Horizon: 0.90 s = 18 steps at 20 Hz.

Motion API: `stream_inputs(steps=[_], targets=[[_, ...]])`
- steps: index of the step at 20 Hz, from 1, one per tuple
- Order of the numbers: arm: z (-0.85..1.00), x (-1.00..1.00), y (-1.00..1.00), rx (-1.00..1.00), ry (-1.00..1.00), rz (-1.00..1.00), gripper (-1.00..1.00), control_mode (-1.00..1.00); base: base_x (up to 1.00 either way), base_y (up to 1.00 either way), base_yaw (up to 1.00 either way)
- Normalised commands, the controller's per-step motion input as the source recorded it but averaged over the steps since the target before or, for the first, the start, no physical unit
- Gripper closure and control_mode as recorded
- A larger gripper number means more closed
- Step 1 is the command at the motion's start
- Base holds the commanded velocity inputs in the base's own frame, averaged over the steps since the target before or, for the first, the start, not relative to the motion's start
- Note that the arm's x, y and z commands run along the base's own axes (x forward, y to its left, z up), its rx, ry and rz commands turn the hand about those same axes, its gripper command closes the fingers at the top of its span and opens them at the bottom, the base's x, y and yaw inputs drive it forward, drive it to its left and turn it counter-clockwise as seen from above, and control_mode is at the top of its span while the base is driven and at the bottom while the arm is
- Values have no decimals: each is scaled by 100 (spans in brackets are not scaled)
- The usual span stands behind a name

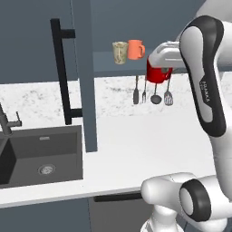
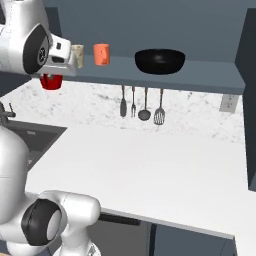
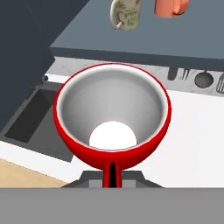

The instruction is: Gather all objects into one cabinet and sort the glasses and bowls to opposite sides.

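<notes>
Red mug held below cabinet shelf, beige cup, orange mug, black bowl above

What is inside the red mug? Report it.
The red mug looks empty: the hand view shows a bare grey inner wall and a pale bottom. The gripper holds it by the handle, hiding none of the rim.

We're in a kitchen; a dark sunken sink sits in the white stone counter; metal cooking utensils hang below the blue-grey wall cabinet.
</notes>
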Motion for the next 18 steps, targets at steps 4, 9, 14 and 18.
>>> stream_inputs(steps=[4,9,14,18], targets=[[-1,28,7,0,0,7,100,-100,0,0,0],[-4,38,25,0,0,2,100,-100,0,0,0],[-15,40,40,0,0,0,100,-100,0,0,0],[-12,31,2,-1,0,-7,100,-100,0,0,0]])
